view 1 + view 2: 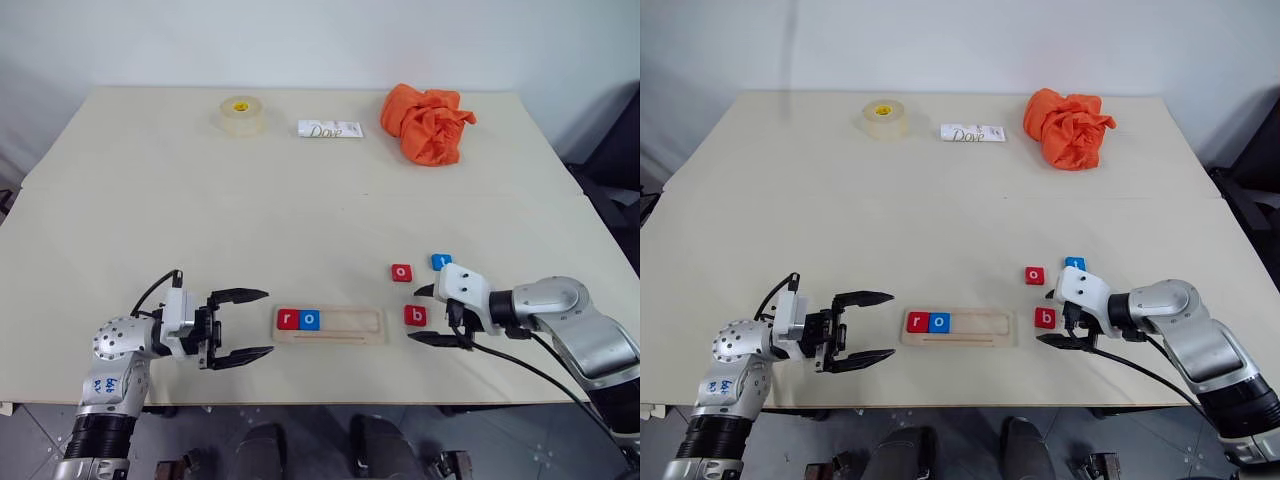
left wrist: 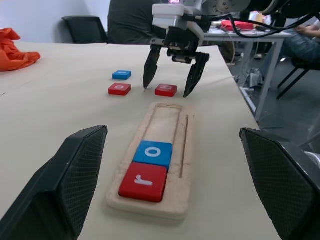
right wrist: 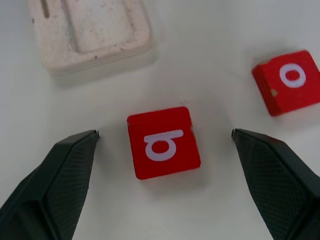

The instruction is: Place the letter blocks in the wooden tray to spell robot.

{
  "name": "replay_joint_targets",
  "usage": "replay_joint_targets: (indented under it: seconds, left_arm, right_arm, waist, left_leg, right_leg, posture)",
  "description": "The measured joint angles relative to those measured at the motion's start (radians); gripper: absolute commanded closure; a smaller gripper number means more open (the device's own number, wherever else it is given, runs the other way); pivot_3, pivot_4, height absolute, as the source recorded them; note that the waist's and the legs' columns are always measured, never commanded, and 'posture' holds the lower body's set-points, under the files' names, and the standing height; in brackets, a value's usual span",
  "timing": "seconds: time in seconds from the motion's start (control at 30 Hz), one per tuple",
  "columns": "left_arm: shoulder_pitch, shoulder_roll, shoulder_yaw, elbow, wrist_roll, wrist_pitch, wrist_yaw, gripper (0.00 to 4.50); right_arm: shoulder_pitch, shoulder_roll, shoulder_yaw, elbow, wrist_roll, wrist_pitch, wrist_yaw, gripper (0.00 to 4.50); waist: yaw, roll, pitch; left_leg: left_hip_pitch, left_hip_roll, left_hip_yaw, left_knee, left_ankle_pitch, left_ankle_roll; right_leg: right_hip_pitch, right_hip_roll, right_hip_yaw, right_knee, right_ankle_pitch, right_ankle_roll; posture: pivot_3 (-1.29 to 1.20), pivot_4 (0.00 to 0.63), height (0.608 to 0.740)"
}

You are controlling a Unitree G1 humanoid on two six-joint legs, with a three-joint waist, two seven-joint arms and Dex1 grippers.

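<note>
- Head views: the wooden tray [image 1: 330, 326] lies near the table's [image 1: 300, 200] front edge, about midway along it. Red r block [image 1: 288, 320] and blue o block [image 1: 310, 320] sit side by side at its left end; the rest of the groove is bare. Red b block [image 1: 415, 316] lies just off the tray's right end, red o block [image 1: 401, 272] and blue t block [image 1: 441, 261] behind it. The t is partly covered by the right gripper [image 1: 437, 315], so its letter is hard to read.
- Left wrist view: left gripper [image 2: 172, 185] jaws wide, empty, aimed along the tray.
- Right wrist view: right gripper [image 3: 165, 137] jaws wide, straddling the b block, not touching. The block looks light, rigid and smooth-faced; I judge opposite side edges the best hold. Its thickness is hard to gauge.
</note>
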Motion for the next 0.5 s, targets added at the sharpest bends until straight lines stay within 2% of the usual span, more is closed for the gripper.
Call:
replay_joint_targets:
  seconds: [0.23, 0.5]
  left_arm:
    - [0.034, 0.005, 0.016, -0.033, -0.002, 0.004, 0.023, 0.0]
    - [0.026, 0.024, 0.018, -0.025, -0.003, 0.004, 0.016, 0.0]
  right_arm:
    - [-0.014, 0.002, 0.01, 0.038, -0.011, -0.051, 0.023, 2.98]
    - [-0.033, -0.001, -0.006, 0.008, -0.003, 0.011, 0.015, 3.04]
  waist:
    - [0.0, 0.0, 0.0]
    - [0.0, 0.0, 0.0]
  left_leg:
    - [0.001, 0.0, 0.0, 0.004, 0.0, 0.0]
    - [0.0, 0.0, 0.0, 0.004, 0.0, 0.0]
  right_leg:
    - [0.001, -0.001, 0.0, 0.002, 0.0, 0.0]
    - [0.0, -0.001, 0.0, 0.003, 0.001, 0.0]
  posture:
    - [0.0, 0.15, 0.74]
    - [0.0, 0.15, 0.74]
